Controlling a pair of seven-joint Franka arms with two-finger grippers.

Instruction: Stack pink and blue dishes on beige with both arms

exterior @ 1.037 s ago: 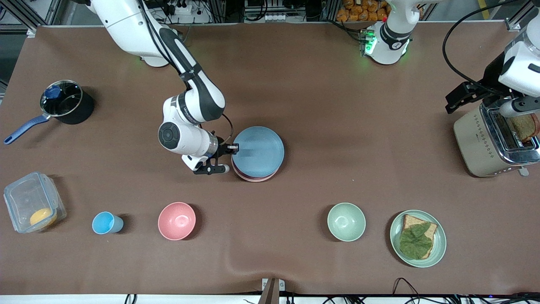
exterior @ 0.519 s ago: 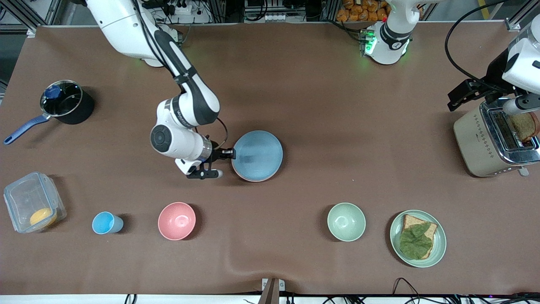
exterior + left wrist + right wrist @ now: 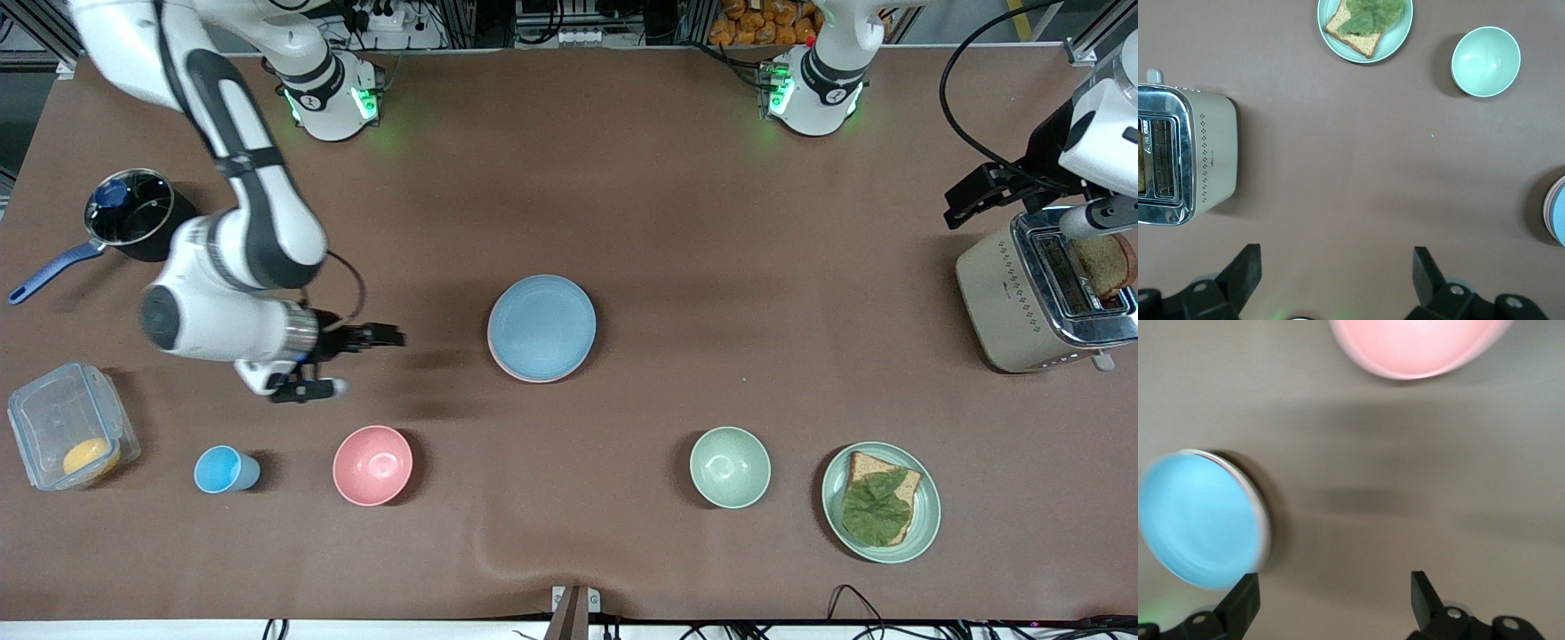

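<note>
The light blue plate (image 3: 541,325) lies flat on top of a stack at the table's middle. A thin rim of the pink plate (image 3: 518,372) shows under it. The beige plate is hidden beneath them. My right gripper (image 3: 389,337) hangs open and empty, apart from the stack, toward the right arm's end of the table. In its wrist view the right gripper (image 3: 1333,600) is over bare cloth. My left gripper (image 3: 973,197) waits high over the toaster end, and the left gripper (image 3: 1337,268) is open and empty. The stack's edge (image 3: 1557,210) shows at that view's border.
A pink bowl (image 3: 372,465), blue cup (image 3: 222,469) and lidded box (image 3: 69,436) stand nearer the front camera than the right gripper. A pot (image 3: 138,213) sits toward the right arm's end. A green bowl (image 3: 730,467), sandwich plate (image 3: 925,533) and toaster (image 3: 1022,298) are toward the left arm's end.
The right gripper let go of the blue plate's rim and drew well back toward the right arm's end. The blue plate settled flat on the stack. The left arm barely moved.
</note>
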